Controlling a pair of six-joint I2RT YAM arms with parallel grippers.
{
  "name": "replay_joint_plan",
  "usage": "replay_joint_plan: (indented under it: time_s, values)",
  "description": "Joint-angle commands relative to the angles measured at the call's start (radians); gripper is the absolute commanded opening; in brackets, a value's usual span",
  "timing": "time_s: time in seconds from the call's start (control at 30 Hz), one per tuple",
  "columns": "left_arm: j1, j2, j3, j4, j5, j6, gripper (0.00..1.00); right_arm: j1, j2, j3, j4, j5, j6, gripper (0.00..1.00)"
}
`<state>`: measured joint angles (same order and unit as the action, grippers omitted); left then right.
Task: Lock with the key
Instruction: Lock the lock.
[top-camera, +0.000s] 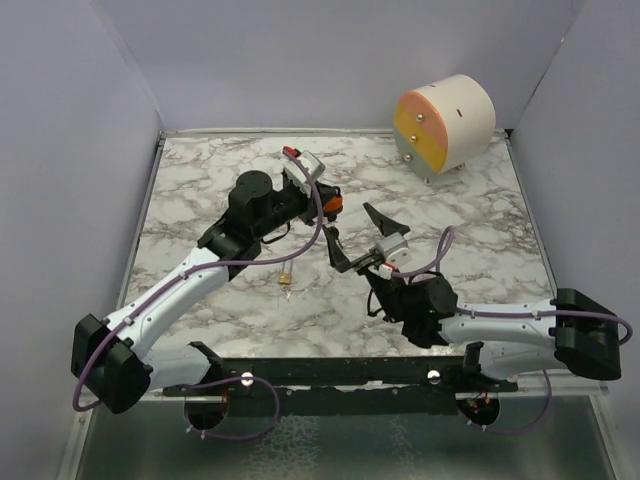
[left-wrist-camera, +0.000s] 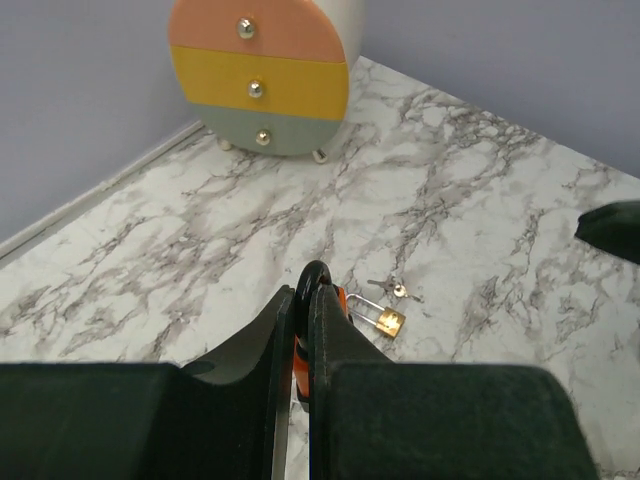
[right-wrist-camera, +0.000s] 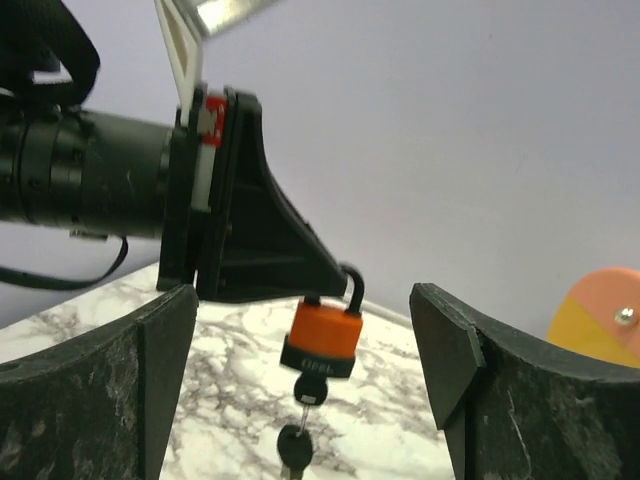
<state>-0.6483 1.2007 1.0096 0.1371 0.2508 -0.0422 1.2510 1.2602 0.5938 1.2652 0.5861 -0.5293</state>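
Right wrist, left pincer (right-wrist-camera: 322, 286) gripping orange padlock (right-wrist-camera: 325, 341), key (right-wrist-camera: 296, 452) inserted, right pincer (top-camera: 363, 240) spread

Upright orange padlock (right-wrist-camera: 322, 340), black key (right-wrist-camera: 294, 455) hanging from keyhole.

even, diffuse overhead light, moderately bright; soft faint shadows beneath the arms (top-camera: 180, 290) on the marble table (top-camera: 480, 210), no hard glare save a blown-out patch at the top edge of the right wrist view. overhead view sharp throughout; fingers (right-wrist-camera: 90, 400) in the wrist foregrounds dark and slightly soft, orange padlock (right-wrist-camera: 325, 340) in fair focus.
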Motion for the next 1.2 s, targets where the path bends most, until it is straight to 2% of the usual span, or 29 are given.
replay_joint_plan:
  time_s: [0.0, 0.07, 0.13, 0.2, 0.33, 0.43, 0.53, 0.7, 0.8, 0.93, 1.17]
  values:
    - [-0.002, -0.034, 0.091, 0.018, -0.055, 0.054, 0.0, 0.0, -0.059, -0.033, -0.189, 0.096, 0.148, 0.81]
    - [-0.002, -0.042, 0.1, 0.009, -0.054, 0.061, 0.0, -0.03, -0.092, -0.053, -0.25, 0.118, 0.2, 0.74]
    - [-0.002, -0.052, 0.098, 0.008, -0.048, 0.063, 0.0, -0.106, -0.156, -0.066, -0.403, 0.053, 0.344, 0.71]
    - [-0.002, -0.057, 0.099, 0.004, -0.033, 0.062, 0.0, -0.242, -0.237, -0.079, -0.557, -0.12, 0.522, 0.67]
    - [-0.001, -0.065, 0.102, -0.008, 0.005, 0.062, 0.0, -0.55, -0.325, -0.101, -0.674, -0.44, 0.725, 0.6]
    - [-0.001, -0.07, 0.097, -0.011, 0.023, 0.061, 0.0, -0.701, -0.311, -0.085, -0.7, -0.651, 0.784, 0.59]
    - [0.001, -0.077, 0.084, 0.001, 0.047, 0.042, 0.0, -0.812, -0.228, -0.067, -0.649, -0.872, 0.857, 0.59]
    - [0.001, -0.106, 0.053, 0.015, 0.088, 0.02, 0.0, -0.826, -0.125, -0.072, -0.47, -1.126, 0.889, 0.59]
    - [0.001, -0.13, 0.025, 0.052, 0.134, -0.001, 0.0, -0.827, -0.106, -0.098, -0.382, -1.229, 0.874, 0.51]
    - [0.001, -0.142, -0.001, 0.115, 0.235, -0.038, 0.0, -0.826, -0.121, -0.139, -0.271, -1.325, 0.881, 0.47]
    - [0.001, -0.15, -0.018, 0.174, 0.326, -0.058, 0.0, -0.826, -0.138, -0.151, -0.167, -1.439, 0.929, 0.49]
